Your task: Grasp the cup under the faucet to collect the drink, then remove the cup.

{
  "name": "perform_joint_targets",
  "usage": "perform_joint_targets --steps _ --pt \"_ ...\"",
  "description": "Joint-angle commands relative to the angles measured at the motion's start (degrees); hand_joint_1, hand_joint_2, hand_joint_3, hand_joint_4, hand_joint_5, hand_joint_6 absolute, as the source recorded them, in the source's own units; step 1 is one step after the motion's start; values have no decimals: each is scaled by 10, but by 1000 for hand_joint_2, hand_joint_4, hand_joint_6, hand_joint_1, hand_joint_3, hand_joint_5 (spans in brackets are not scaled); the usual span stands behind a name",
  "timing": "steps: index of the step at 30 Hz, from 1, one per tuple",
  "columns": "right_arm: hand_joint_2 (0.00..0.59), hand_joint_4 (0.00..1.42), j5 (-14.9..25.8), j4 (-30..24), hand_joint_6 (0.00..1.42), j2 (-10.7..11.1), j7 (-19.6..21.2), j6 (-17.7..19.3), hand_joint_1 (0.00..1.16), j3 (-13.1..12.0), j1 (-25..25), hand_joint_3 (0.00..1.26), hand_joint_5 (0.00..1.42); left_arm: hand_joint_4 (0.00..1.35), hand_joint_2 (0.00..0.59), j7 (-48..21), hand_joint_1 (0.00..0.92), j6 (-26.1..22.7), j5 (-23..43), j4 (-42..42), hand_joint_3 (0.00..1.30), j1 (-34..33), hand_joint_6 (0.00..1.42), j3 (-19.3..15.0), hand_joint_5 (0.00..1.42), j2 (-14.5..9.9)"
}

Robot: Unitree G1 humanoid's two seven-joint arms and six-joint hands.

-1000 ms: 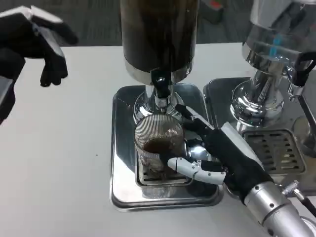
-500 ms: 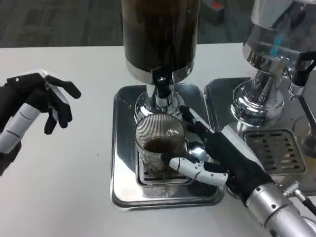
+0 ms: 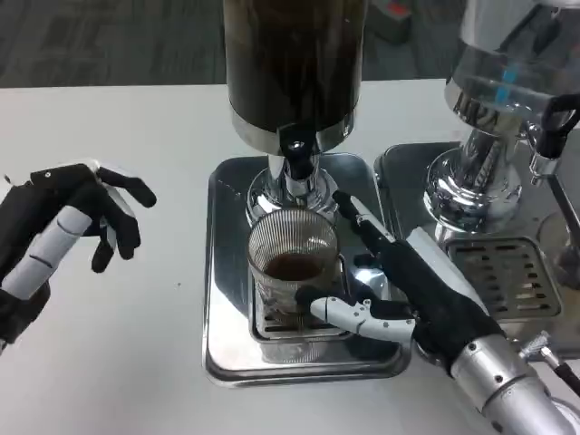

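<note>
Left hand (image 3: 68,227): fingers loosely curled, holding nothing, well apart from the cup (image 3: 292,267). Cup stands under the faucet (image 3: 294,154), drink inside, between the right hand's (image 3: 412,294) fingers, which are still open. Close the grip firmly, lift level, clear the faucet

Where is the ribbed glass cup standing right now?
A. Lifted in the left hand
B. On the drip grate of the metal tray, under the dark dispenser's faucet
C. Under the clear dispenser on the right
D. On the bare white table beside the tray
B: the ribbed glass cup sits on the drip grate below the faucet, with the right hand open beside it.
</note>
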State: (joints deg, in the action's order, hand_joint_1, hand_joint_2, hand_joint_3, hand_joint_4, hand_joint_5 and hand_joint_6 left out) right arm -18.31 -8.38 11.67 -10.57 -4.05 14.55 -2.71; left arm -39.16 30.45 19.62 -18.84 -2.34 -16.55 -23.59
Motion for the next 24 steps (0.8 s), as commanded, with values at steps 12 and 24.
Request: perform_joint_targets --steps 12,24 --pt "210 0 -10 43 174 -31 28 12 663 20 12 0 13 961 185 -6 189 -19 -4 -6 739 17 1317 6 994 -10" --pt "213 0 4 101 172 -48 47 63 633 20 30 0 5 965 183 -15 169 -24 -3 -15 740 17 1317 5 1011 -20"
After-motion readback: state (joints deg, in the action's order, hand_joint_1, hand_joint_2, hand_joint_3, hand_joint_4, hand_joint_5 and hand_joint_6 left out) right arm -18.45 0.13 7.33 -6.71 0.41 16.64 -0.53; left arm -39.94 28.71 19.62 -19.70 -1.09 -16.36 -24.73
